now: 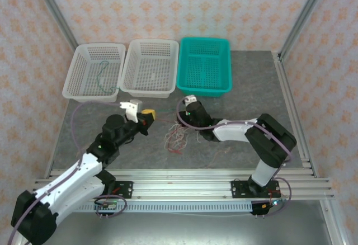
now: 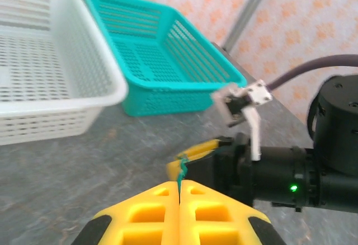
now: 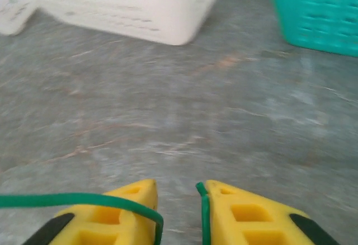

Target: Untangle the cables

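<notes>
The left gripper [image 2: 179, 188] has its yellow fingers pressed flat together on the green wire [image 2: 180, 172], which pokes up from the seam as a thin, kinked thread. Judging by the pose, it anchors one part so the wire can be drawn free. The right gripper [image 3: 178, 189], just to its right, has its jaws a little apart. The same smooth green wire curls over one pocketed plastic finger and down into the gap, unclamped, probably so it can slide through. The rest of the cables [image 1: 178, 136], a loose scribble of red-brown and white curls, lies on the mottled grey table [image 1: 240, 83], just nearer than both grippers. At the far edge sit two white baskets [image 1: 146, 93] and a teal basket [image 1: 204, 90], all of rigid perforated plastic.
</notes>
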